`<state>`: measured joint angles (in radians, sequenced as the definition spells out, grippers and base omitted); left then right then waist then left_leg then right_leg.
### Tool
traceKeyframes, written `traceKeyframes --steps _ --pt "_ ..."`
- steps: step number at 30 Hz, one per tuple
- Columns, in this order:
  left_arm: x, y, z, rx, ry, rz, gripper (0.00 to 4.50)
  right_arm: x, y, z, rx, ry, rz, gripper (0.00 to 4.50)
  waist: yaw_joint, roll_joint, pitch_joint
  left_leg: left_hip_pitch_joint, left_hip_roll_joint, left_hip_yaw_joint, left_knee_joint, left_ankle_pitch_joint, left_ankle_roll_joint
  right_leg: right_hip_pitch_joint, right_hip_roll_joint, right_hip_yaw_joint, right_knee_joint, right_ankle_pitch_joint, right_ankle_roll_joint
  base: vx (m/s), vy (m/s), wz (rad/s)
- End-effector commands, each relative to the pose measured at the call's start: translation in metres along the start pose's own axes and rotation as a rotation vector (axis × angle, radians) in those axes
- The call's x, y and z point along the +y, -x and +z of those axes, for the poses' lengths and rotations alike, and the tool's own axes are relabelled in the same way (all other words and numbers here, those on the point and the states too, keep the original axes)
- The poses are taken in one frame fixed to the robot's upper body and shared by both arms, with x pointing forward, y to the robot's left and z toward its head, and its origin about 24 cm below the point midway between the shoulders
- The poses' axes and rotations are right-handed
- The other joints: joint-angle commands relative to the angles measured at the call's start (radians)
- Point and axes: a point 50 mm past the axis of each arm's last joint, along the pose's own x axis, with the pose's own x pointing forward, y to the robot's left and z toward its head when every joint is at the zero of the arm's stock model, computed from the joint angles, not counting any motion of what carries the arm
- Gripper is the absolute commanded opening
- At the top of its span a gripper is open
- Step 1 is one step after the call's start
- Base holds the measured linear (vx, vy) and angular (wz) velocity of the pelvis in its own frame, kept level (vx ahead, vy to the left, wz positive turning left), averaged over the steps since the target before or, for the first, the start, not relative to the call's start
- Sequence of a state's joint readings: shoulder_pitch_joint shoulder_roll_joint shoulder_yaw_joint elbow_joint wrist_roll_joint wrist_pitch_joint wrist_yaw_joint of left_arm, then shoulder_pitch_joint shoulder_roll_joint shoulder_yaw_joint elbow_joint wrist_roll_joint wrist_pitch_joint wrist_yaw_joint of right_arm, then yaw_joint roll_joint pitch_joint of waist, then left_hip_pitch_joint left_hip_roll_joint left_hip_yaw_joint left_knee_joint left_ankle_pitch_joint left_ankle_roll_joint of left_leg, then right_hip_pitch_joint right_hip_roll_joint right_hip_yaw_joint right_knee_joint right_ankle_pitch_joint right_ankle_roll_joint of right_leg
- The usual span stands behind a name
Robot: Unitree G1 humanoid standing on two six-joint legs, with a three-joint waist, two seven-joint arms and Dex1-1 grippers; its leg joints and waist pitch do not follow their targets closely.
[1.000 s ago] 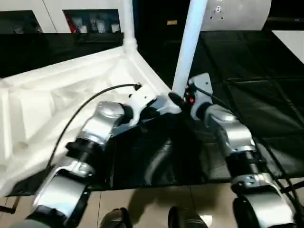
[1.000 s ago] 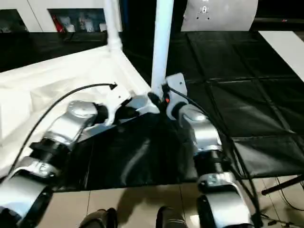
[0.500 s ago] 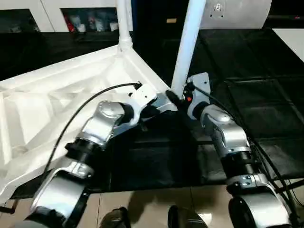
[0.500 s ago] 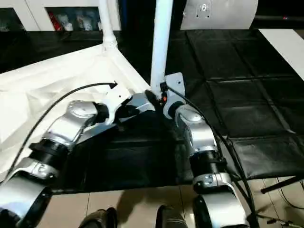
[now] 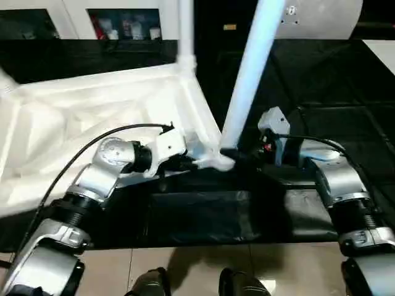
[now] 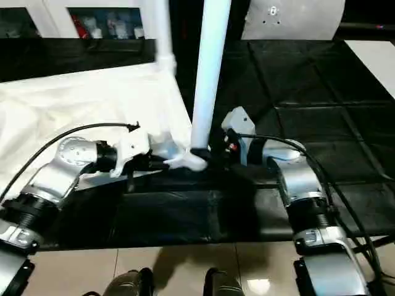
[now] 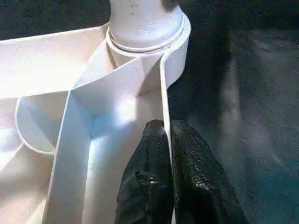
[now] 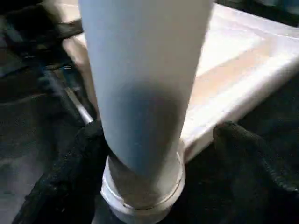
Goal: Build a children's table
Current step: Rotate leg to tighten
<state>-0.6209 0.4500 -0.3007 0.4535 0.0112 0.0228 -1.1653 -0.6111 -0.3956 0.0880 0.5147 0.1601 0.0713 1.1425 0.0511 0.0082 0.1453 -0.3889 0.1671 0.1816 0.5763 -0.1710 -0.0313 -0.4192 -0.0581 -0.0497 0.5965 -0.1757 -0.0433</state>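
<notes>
Left wrist view: left gripper (image 7: 168,140) clamped the top's (image 7: 42,70) rim; right wrist view: right gripper (image 8: 159,154) fingers stood apart around the leg (image 8: 145,74).

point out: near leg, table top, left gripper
near leg (image 6: 210,68), right eye view, mid shaft.
table top (image 5: 80,111), left eye view, ribbed underside.
left gripper (image 7: 166,128), left wrist view, between the fingertips.

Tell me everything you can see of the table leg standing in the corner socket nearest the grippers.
The long white tubular plastic leg stands nearly upright, leaning slightly, its thick end seated in the round corner socket of the upturned white ribbed tabletop. A ringed collar marks the joint. Its upper end runs out of frame. The right gripper straddles its base, fingers apart. The left gripper pinches the tabletop's thin rim wall nearby.
</notes>
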Motion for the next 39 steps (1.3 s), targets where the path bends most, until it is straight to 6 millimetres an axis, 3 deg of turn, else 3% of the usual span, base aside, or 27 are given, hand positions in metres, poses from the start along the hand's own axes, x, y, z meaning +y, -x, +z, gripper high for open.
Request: traceKeyframes --steps 1,6,13,17,18,21,24,25,29,31,39 --pt "-0.009 0.001 0.002 -0.001 -0.040 -0.097 0.00 -0.005 0.013 0.002 -0.017 0.009 0.007 3.73 0.001 0.001 -0.084 0.023 0.069 -0.015 -0.053 -0.086 0.137 0.061 -0.087 0.050 -0.047 -0.050 -0.290 0.000 0.000 0.00" --pt "-0.015 0.004 0.004 -0.015 -0.069 -0.180 0.00 0.005 0.015 -0.002 0.010 0.008 0.183 3.73 0.009 -0.002 -0.086 0.021 0.068 -0.014 -0.049 -0.059 0.162 0.061 -0.085 0.048 -0.043 -0.016 -0.297 0.000 0.000 0.00" --pt "-0.021 0.004 0.006 -0.030 -0.086 -0.234 0.00 0.009 0.008 -0.003 -0.003 -0.021 0.251 3.59 0.010 -0.003 -0.085 0.024 0.071 -0.016 -0.053 -0.105 0.127 0.058 -0.089 0.049 -0.052 -0.119 -0.282 0.000 0.000 0.00" --pt "-0.025 0.002 0.009 -0.046 -0.088 -0.255 0.00 0.012 0.004 -0.002 -0.011 -0.038 0.302 3.20 0.011 -0.002 -0.090 0.022 0.070 -0.015 -0.049 -0.072 0.137 0.060 -0.088 0.048 -0.044 -0.069 -0.291 0.000 0.000 0.00" --pt "-0.026 0.001 0.010 -0.047 -0.088 -0.258 0.00 0.013 0.003 -0.003 -0.011 -0.041 0.309 3.20 0.010 -0.006 -0.090 0.021 0.070 -0.014 -0.049 -0.065 0.145 0.060 -0.087 0.048 -0.043 -0.054 -0.292 0.000 0.000 0.00" --pt "-0.026 0.001 0.009 -0.049 -0.091 -0.264 0.00 0.013 0.003 -0.003 -0.008 -0.051 0.332 2.81 0.012 -0.006 -0.090 0.021 0.069 -0.015 -0.048 -0.068 0.148 0.061 -0.089 0.047 -0.045 -0.078 -0.287 0.000 0.000 0.00" --pt "-0.026 0.001 0.009 -0.048 -0.092 -0.263 0.00 0.014 0.003 -0.003 -0.009 -0.054 0.339 2.72 0.011 -0.005 -0.091 0.020 0.069 -0.016 -0.048 -0.075 0.142 0.060 -0.089 0.047 -0.046 -0.095 -0.283 0.000 0.000 0.00" --pt "-0.026 0.002 0.009 -0.046 -0.092 -0.263 0.00 0.014 0.003 -0.003 -0.011 -0.059 0.348 2.38 0.012 -0.005 -0.091 0.021 0.069 -0.015 -0.048 -0.079 0.138 0.060 -0.089 0.047 -0.046 -0.102 -0.281 0.000 0.000 0.00" --pt "-0.027 0.002 0.009 -0.043 -0.091 -0.261 0.00 0.015 0.003 -0.004 -0.010 -0.066 0.363 2.27 0.012 -0.004 -0.093 0.020 0.069 -0.016 -0.048 -0.080 0.134 0.061 -0.089 0.047 -0.045 -0.105 -0.281 0.000 0.000 0.00" --pt "-0.027 0.002 0.008 -0.041 -0.090 -0.261 0.00 0.015 0.003 -0.004 -0.012 -0.069 0.368 2.01 0.012 -0.005 -0.093 0.020 0.068 -0.016 -0.047 -0.082 0.133 0.061 -0.088 0.047 -0.045 -0.105 -0.281 0.000 0.000 0.00" --pt "-0.019 -0.003 0.010 -0.050 -0.044 -0.164 0.00 0.023 -0.002 -0.008 -0.026 -0.104 0.312 1.91 0.013 -0.007 -0.093 0.019 0.068 -0.015 -0.045 -0.068 0.137 0.060 -0.088 0.048 -0.044 -0.096 -0.278 0.000 0.000 0.00"
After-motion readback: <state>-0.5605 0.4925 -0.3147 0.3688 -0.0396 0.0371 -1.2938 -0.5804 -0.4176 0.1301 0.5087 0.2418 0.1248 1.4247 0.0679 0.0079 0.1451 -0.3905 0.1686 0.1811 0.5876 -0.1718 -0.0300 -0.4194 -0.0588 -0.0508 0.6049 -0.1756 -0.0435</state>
